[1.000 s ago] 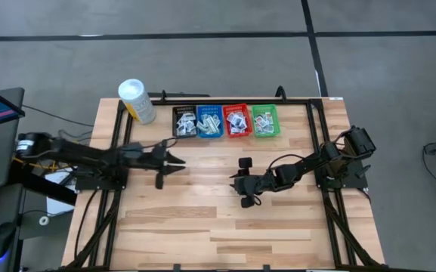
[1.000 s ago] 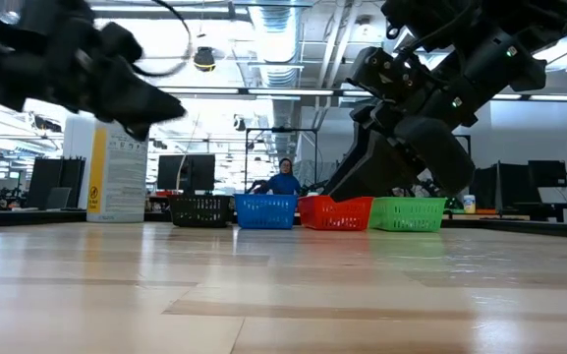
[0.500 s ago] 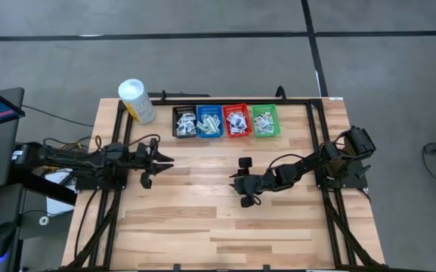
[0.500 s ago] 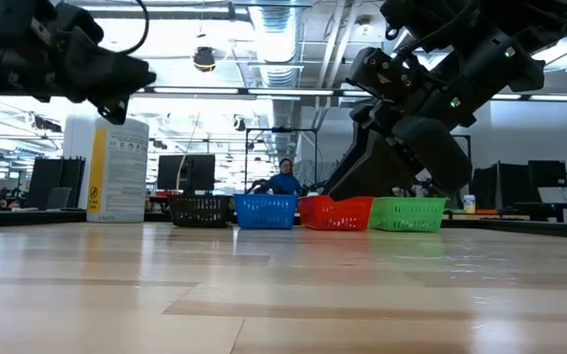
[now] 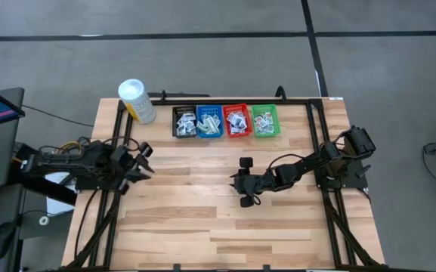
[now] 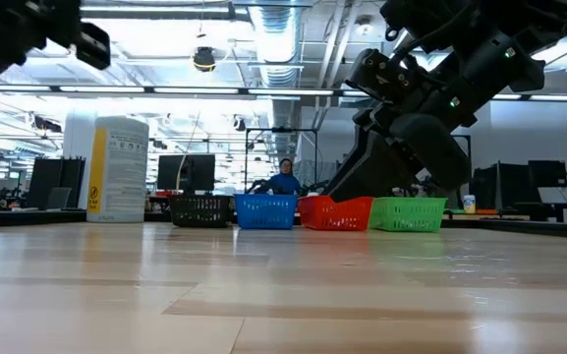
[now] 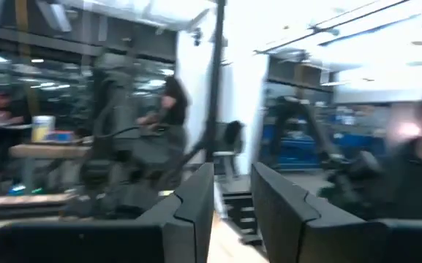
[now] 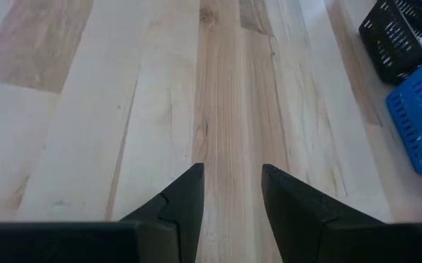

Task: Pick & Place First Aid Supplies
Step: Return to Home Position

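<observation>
Little at stake for the first aid supplies (image 5: 209,123) themselves: all packed into the four mesh baskets (image 6: 335,213) lined up side by side along the far edge of the desk (image 5: 202,227), none lying loose on the wood, none in either grip.

Main hazard, by judgement: the left gripper (image 5: 143,160), drawn up over the left edge with fingers parted and nothing between them, close to the frame rail (image 5: 119,125) and a tangle of cables (image 5: 70,146) there. Could snag a loop or knock the rail if swung carelessly on the way to rest. Could also clip the tall white tub (image 5: 137,101) at the far-left corner, not far beyond the fingertips, and tip it toward the black basket beside it.

Less risk on the other side, yet worth watching: the right gripper (image 5: 244,182), hanging low over the middle of the desk, fingers slightly open and empty, on the near side of the basket row. Would shove a basket and spill packets on any sweep toward the far edge at that height.

As for pose: left arm folded back on itself along the left edge, wrist tipped up, looking level into the room past blurred people (image 7: 172,102). Right arm stretched in from the right edge, elbow bent, wrist angled down at bare planks.
</observation>
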